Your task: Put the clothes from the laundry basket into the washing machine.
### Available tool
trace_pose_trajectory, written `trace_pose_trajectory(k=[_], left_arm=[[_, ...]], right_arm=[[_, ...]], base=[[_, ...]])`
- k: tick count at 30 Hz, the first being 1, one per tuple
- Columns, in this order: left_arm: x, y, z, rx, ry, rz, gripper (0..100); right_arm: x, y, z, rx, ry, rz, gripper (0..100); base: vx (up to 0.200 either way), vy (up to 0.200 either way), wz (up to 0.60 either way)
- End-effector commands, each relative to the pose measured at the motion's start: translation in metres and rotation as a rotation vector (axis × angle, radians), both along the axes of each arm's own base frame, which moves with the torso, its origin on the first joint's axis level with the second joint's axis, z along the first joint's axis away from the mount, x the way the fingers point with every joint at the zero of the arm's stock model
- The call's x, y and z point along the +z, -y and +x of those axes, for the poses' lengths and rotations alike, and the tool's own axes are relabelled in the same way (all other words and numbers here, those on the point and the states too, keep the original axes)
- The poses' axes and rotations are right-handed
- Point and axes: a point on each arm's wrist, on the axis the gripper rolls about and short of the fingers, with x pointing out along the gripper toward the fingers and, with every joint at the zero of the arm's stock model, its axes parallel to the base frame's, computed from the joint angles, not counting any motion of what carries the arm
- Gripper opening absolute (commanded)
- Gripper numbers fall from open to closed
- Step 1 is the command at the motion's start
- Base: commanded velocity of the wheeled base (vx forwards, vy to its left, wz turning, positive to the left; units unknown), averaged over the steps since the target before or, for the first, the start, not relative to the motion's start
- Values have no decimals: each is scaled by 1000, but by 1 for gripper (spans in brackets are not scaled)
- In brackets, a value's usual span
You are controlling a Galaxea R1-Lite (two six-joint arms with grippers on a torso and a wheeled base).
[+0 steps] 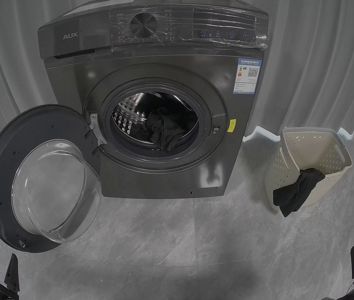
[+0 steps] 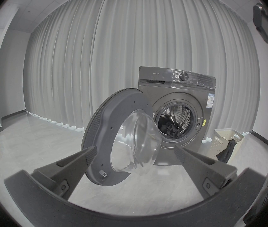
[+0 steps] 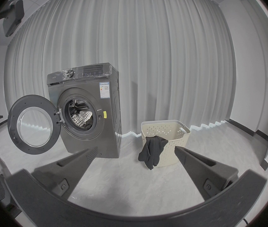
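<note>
Dark clothes (image 1: 166, 128) lie in the washing machine (image 1: 164, 182); one garment (image 1: 297, 190) drapes the laundry basket (image 1: 314, 155) rim right of it. Left gripper (image 2: 134, 148) and right gripper (image 3: 135, 148) gape wide, empty, over floor (image 1: 185, 238) before its open door (image 1: 2, 176).

Head cam: high, tilted down, close to the washing machine (image 1: 164, 63), whose front fills centre frame. Door (image 1: 2, 167) sits lower left, laundry basket (image 1: 306, 155) at right. Left wrist cam: about level with the control panel, farther back, sighting between the left gripper (image 2: 134, 148) prongs at the door's inner side and the drum opening. Right wrist cam: about as high, also well back, facing machine and basket at an angle. All three share machine, door, basket.
</note>
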Motion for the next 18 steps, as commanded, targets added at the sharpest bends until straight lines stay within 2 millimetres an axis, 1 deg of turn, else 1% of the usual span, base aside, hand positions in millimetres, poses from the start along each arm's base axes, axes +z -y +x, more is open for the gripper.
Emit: trace_pose_trajectory(k=[1, 3, 10, 18], left_arm=[[-6, 1, 0, -48, -10, 20, 100], [-8, 2, 0, -75, -26, 33, 100], [-11, 2, 0, -85, -58, 55, 100], [-11, 2, 0, -85, -59, 58, 100]], right_arm=[[-5, 0, 0, 0, -5, 0, 100], [-5, 0, 0, 0, -5, 0, 100], [-5, 0, 0, 0, -5, 0, 100], [-5, 0, 0, 0, -5, 0, 100]], base=[[0, 0, 0], [0, 0, 0], [0, 0, 0], [0, -200, 0]])
